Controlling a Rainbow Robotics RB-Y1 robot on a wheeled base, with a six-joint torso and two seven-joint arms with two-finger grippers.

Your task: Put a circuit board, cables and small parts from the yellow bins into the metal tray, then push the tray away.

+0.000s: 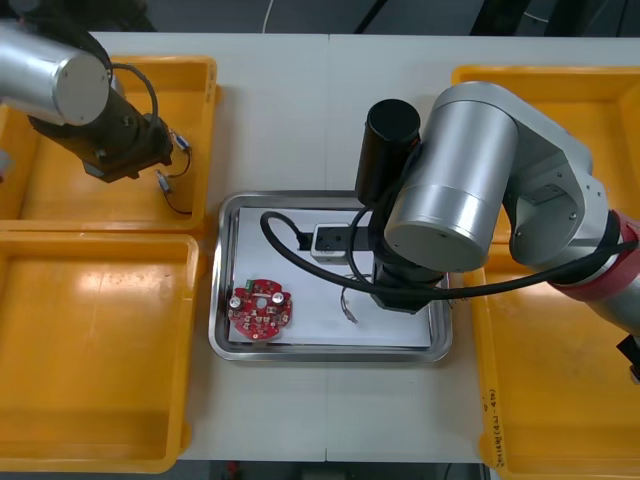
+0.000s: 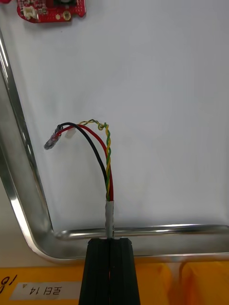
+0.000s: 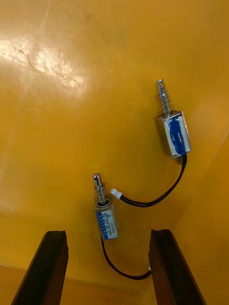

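Light table (image 1: 290, 120) with a centre seam, dark floor (image 1: 300, 15) beyond its far edge

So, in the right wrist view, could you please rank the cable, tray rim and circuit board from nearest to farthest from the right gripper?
1. Cable: pinched in the right gripper's shut fingers.
2. Tray rim: just past the fingertips, crossing under the cable.
3. Circuit board: farthest, at the tray's opposite end.
The left gripper hangs open over a yellow bin.

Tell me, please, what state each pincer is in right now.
Left pincer: open over small metal parts.
Right pincer: shut on the red and yellow cable.
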